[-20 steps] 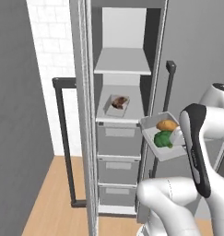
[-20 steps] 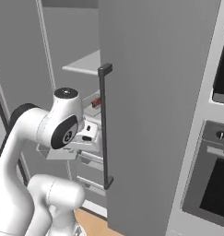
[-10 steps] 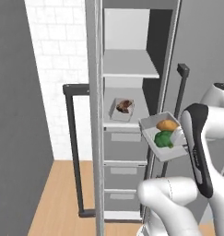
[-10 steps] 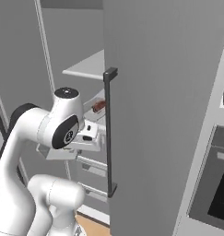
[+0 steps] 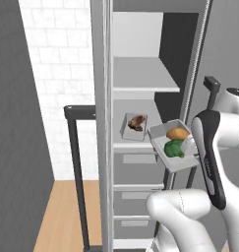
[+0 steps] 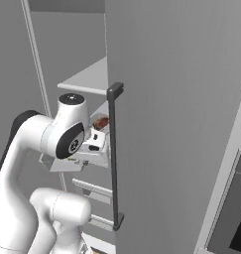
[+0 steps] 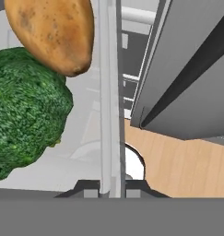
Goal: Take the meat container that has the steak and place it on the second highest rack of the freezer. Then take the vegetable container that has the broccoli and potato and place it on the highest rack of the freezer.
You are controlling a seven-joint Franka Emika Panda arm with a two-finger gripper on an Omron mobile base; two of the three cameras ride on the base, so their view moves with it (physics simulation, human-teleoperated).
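The gripper (image 7: 111,186) was clamped on the right wall of the vegetable container (image 5: 176,158), which held the broccoli (image 5: 173,148) and potato (image 5: 177,133) just right of the open freezer (image 5: 140,74), near the second highest rack (image 5: 140,145) bearing the steak (image 5: 137,122).

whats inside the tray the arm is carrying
The vegetable container holds a potato at the back and broccoli in front. The arm covers its right side; the floor beneath the two stays hidden.
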